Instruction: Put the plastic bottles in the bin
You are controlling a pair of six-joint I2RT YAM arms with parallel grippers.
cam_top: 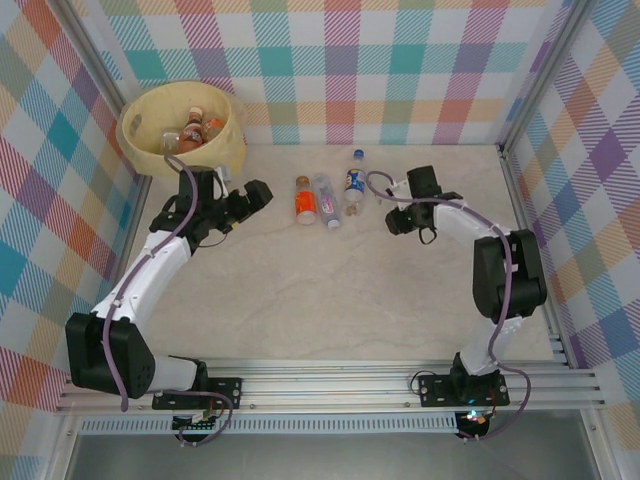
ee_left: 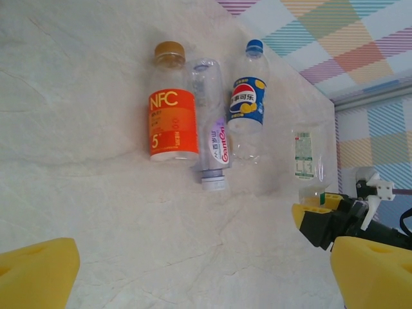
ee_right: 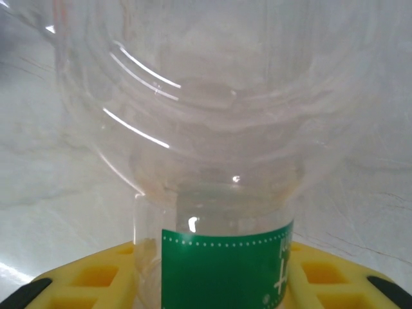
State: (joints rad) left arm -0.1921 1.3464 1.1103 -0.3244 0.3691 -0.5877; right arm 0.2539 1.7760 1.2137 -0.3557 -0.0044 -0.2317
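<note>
Currently right tool (ee_right: pixel 222 283) pinches green-label bottle (ee_right: pixel 206 129), both ends cropped out; left tool (ee_left: pixel 206 267) spread, partly cut by frame edge; bottles (cam_top: pixel 190 130) in bin (cam_top: pixel 135 115) partly hidden, count unclear.

Walls (cam_top: pixel 340 60): pastel plaid, pink/teal/orange/purple stripes on white. Table (cam_top: pixel 330 300): beige marble, faint veins. Bin (cam_top: pixel 128 130): pale yellow liner; bottles inside (cam_top: pixel 195 130) show brown and orange. NFC bottle (ee_left: pixel 172 109): orange label w/ white lettering, tan cap. Purple-label bottle (ee_left: pixel 212 138): clear body, purple-pink label. Blue-label bottle (ee_left: pixel 248 96): blue label w/ yellow accents, blue cap. Green-label bottle (ee_right: pixel 225 270): clear body, green label w/ white dotted edge. Left gripper (ee_left: pixel 206 264): yellow fingers. Right gripper (ee_right: pixel 222 290): yellow fingers, black behind them. Left arm (cam_top: pixel 150 275), right arm (cam_top: pixel 455 215): white links, black joints, purple cables (cam_top: pixel 180 215).
</note>
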